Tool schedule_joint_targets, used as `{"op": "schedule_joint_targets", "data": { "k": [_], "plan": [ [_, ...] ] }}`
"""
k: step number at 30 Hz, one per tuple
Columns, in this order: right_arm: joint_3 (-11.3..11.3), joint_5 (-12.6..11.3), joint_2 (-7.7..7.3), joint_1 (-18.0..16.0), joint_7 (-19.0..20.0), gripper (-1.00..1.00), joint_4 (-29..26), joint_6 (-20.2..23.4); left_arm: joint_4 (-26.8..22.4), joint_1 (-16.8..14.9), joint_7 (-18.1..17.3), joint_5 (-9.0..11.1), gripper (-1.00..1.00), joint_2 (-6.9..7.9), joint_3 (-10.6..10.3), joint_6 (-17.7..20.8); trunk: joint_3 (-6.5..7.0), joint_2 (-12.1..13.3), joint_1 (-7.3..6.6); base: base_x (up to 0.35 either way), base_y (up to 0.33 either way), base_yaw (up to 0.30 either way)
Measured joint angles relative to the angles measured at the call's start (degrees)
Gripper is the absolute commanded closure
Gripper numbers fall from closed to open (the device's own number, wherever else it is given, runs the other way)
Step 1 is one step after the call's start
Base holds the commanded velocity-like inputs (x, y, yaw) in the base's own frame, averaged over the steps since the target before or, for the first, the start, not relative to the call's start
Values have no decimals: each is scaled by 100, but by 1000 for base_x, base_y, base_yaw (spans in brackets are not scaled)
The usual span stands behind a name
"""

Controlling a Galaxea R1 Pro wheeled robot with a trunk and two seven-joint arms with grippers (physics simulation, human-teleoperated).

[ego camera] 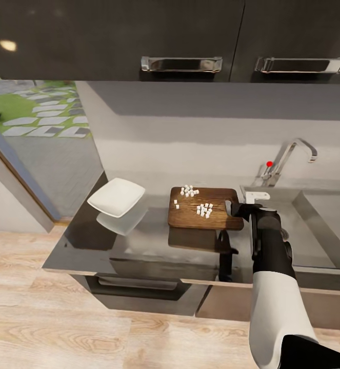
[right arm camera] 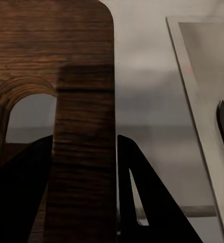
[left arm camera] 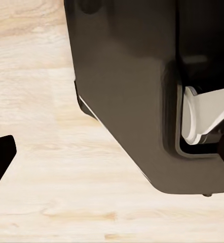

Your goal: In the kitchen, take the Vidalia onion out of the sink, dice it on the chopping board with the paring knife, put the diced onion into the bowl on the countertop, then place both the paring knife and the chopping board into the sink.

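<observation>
Glossy dark upper cabinets [ego camera: 113,36] with chrome handles [ego camera: 181,64]; pale backsplash [ego camera: 200,133]; light wood floor [ego camera: 52,328]

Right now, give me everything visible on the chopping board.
The chopping board is a dark brown, wood-grain rectangle with rounded corners, held level just above the grey countertop between the white bowl and the sink. Small white onion dice sit on it in two loose clusters plus a few strays. An oval handle slot is at its sink end. There the right gripper straddles the strip between slot and edge, one finger either side.
</observation>
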Motion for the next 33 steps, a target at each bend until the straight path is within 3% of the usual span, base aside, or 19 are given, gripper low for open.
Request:
{"op": "schedule_joint_targets", "data": {
  "k": [6, 24, 33],
  "plan": [
    [0, -1, 0, 0, 6, 100, 0, 2, 6, 1, -1, 102, -100, 31, -12, -85, 55, 0, 0, 0, 0, 0],
    [0, -4, 0, 0, 26, 100, 1, 2, 67, 0, -1, 111, -100, 24, -12, -93, 74, 1, 0, 0, 4, 0],
    [1, -2, -1, 1, 26, 100, 4, 2, 66, 0, -2, 111, -100, 23, -7, -93, 74, 1, 0, 0, 242, 0]
  ]
}}
